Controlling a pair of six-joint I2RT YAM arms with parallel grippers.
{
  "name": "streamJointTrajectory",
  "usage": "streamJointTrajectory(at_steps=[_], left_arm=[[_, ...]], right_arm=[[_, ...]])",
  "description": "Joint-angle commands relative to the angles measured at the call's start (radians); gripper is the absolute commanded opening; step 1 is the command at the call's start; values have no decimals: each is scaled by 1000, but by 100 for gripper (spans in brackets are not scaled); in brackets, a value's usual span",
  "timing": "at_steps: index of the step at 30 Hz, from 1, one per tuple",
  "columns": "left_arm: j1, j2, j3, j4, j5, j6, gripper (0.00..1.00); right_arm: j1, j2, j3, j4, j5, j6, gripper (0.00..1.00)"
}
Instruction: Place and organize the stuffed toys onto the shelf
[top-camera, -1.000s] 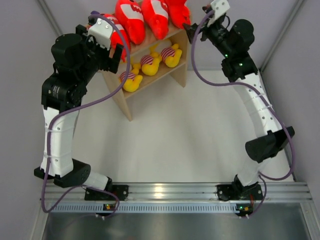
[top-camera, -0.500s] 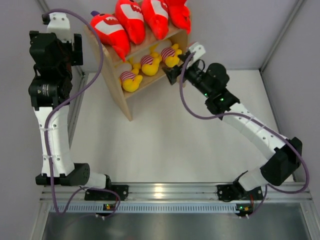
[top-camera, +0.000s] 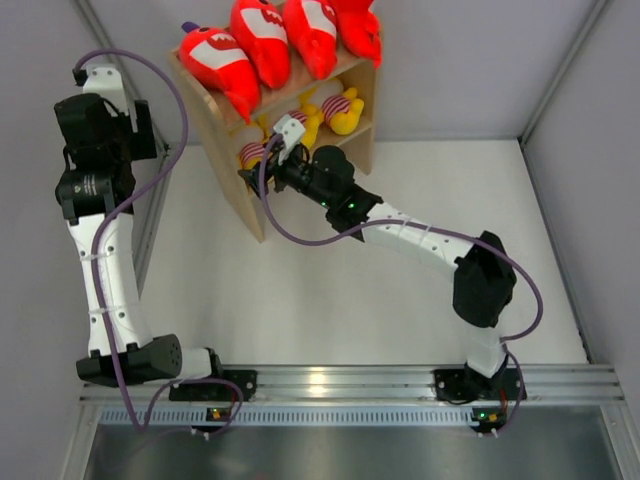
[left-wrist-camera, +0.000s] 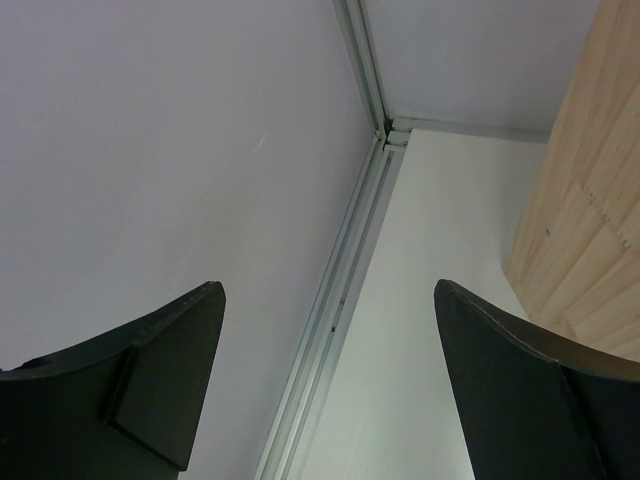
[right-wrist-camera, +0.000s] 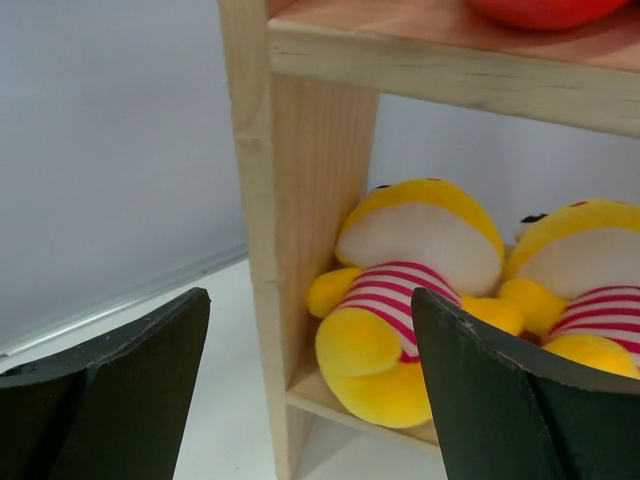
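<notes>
Since all four red shark plushes (top-camera: 262, 45) lie side by side on the top tier of the small light-wood two-tier shelf (top-camera: 362, 140) at the far middle of the white counter (top-camera: 350, 290), and three yellow plushes in red-and-white striped shirts (right-wrist-camera: 400, 300) fill the lower tier, you likely have only tidying left. Your right hand (right-wrist-camera: 308, 330), fingers apart and holding nothing, faces the left end of that lower tier, probably to grip the shelf's left side panel. Your left hand (left-wrist-camera: 330, 290) hangs far left, fingers apart, empty, away from the shelf. No brand, label or writing is readable.
</notes>
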Motion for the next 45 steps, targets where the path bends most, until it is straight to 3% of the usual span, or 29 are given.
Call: streamJointTrajectory(at_steps=[1, 13, 25, 36, 42, 45], left_arm=[[21, -49, -22, 57, 15, -15, 92], [28, -66, -56, 63, 35, -1, 92], [28, -80, -64, 66, 38, 10, 93], [28, -86, -70, 65, 43, 19, 93], [28, -89, -76, 66, 49, 20, 93], [28, -88, -76, 66, 51, 20, 93]], right_arm=[[43, 48, 100, 101, 20, 13, 82], [90, 230, 272, 95, 135, -7, 74], [110, 238, 260, 116, 139, -33, 23], [123, 209, 220, 156, 156, -10, 15], [130, 199, 209, 154, 156, -10, 0], [146, 188, 206, 151, 145, -7, 0]])
